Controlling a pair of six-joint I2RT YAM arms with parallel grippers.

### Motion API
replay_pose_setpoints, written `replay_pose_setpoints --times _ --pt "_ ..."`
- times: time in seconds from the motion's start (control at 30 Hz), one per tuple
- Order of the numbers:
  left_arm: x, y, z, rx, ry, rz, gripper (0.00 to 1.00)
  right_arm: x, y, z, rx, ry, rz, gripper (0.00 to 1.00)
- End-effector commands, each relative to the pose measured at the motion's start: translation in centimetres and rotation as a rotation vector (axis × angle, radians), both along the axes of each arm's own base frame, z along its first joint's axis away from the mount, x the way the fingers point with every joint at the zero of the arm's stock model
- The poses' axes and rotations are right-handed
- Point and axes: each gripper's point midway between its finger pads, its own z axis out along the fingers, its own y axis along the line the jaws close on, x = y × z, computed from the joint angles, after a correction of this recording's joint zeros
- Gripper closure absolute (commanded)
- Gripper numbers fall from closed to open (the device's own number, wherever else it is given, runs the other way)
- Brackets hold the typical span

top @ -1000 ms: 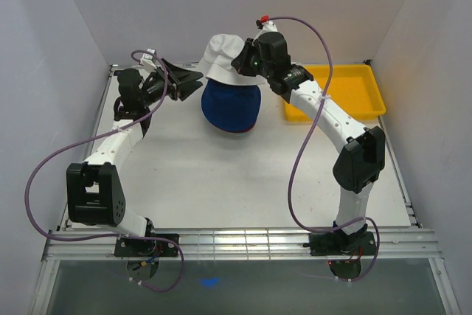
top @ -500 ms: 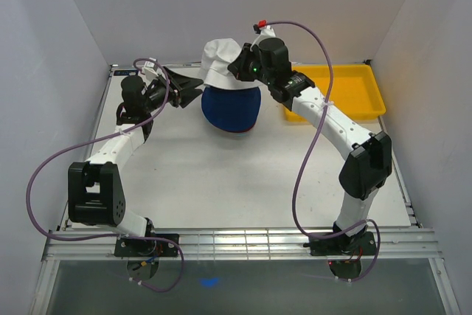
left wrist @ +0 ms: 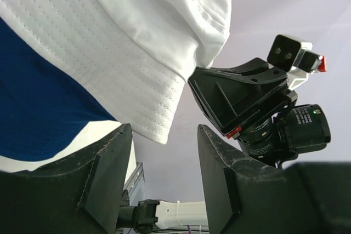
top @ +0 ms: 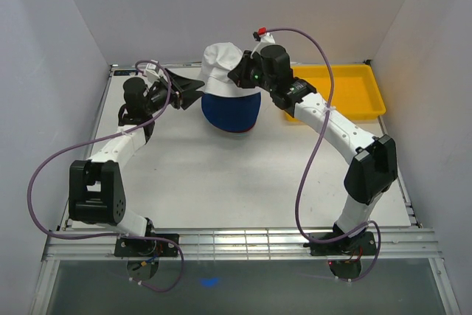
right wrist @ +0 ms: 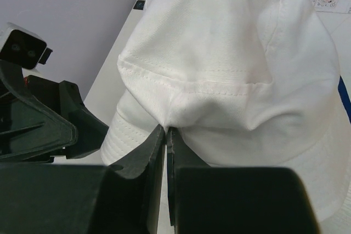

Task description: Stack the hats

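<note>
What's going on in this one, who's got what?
The right gripper is shut, pinching a fold of the white hat and holding it up over the far side of the navy blue hat, which lies at the far middle of the table. The left gripper waits open at the white hat's brim, on its left, gripping nothing. The white hat is not yet seated squarely on the blue one. A yellow tray sits at the far right.
</note>
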Motion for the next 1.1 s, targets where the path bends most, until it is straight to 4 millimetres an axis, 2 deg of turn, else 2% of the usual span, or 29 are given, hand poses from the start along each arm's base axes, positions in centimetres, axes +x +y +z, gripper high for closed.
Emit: replay_pose_setpoints --times 0.0,0.03,0.2,0.53,0.73,0.97,1.07 --pt "-0.5 -0.4 -0.2 -0.001 -0.006 0.002 0.38 -1.2 -0.2 4.2 0.060 -0.103 0.028 0.92" --pt "-0.5 -0.3 -0.4 -0.001 -0.002 0.005 0.38 -1.3 0.0 4.5 0.072 -0.116 0.034 0.92" --pt "-0.5 -0.3 -1.5 0.005 0.021 0.008 0.39 -2.0 0.2 3.5 0.069 -0.107 0.054 0.92" --pt "-0.6 -0.3 -2.0 0.010 0.028 0.004 0.39 -3.0 0.1 2.2 0.062 -0.098 0.074 0.92" --pt "-0.6 -0.3 -3.6 0.017 0.063 0.013 0.40 -3.6 -0.1 1.6 0.053 -0.096 0.085 0.92" --pt "0.5 0.4 -5.1 0.081 0.053 0.041 0.40 -4.1 0.0 1.7 0.045 -0.101 0.113 0.92" --pt "1.1 1.1 -6.0 0.095 0.068 0.055 0.40 -4.2 0.1 0.9 0.035 -0.085 0.124 0.92"
